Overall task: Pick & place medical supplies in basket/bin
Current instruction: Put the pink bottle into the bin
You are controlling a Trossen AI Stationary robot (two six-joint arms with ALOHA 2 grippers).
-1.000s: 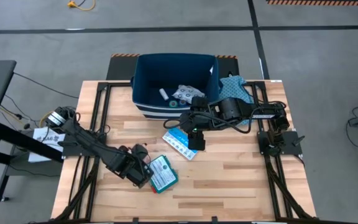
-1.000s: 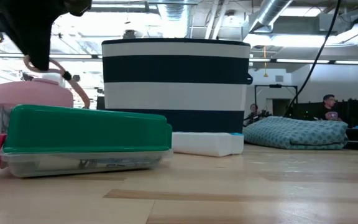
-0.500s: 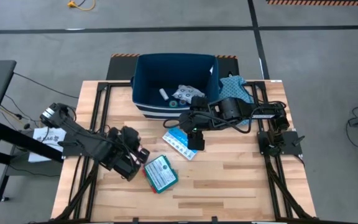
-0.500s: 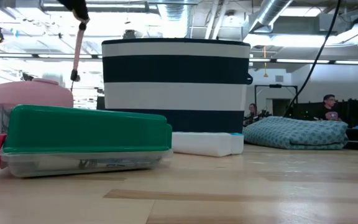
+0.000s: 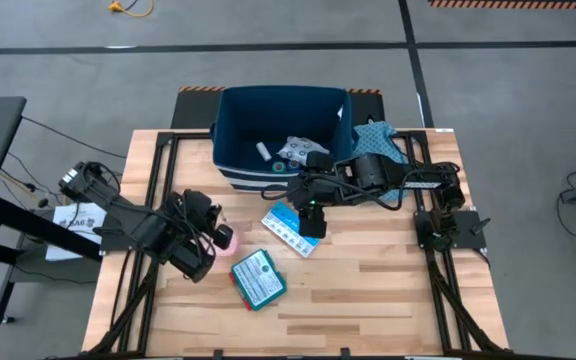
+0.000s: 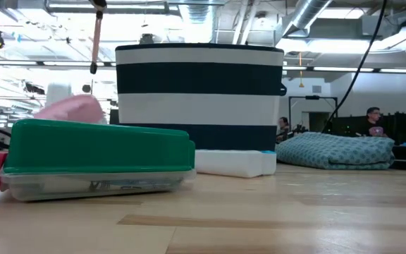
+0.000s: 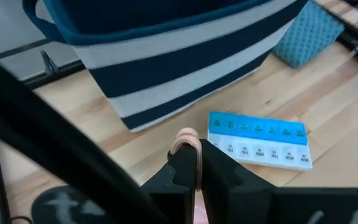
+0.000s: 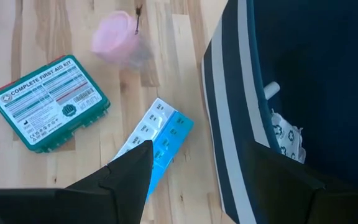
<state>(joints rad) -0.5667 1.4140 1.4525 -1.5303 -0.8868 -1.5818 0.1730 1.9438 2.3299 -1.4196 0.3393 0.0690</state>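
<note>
My left gripper [image 5: 209,240] hovers over the table's left half, shut on a thin pink strap [image 6: 96,39]. Just to its right, a clear tub with a pink lid sits tilted on the wood [image 6: 72,109]. The teal flat box [image 5: 258,279] lies flat nearer the front edge. My right gripper [image 8: 201,180] is open above the light-blue and white packet [image 5: 290,232], which lies by the navy striped bin's near wall [image 5: 268,178]. A white ring-patterned pouch [image 5: 301,150] and small items lie inside the bin. My left gripper pinches the pink strap between its two shut fingers, and a short looped end [image 7: 188,138] sticks out past the fingertips. The strap hangs straight down below the fingers to a dark tip [image 6: 94,68] above the pink-lidded tub. Whether it joins the tub, I cannot tell.
A teal dotted cloth [image 5: 380,140] lies bunched at the far right, beside the bin. Bare wood runs along the near edge and the right half [image 5: 388,290]. Black frame rails border both sides. People show in the room beyond the table.
My left gripper has moved up and toward the table's far left, away from the teal box, carrying the strap upward. The pink-lidded tub, upright a second ago, now sits tipped and shows uncovered beside the gripper.
</note>
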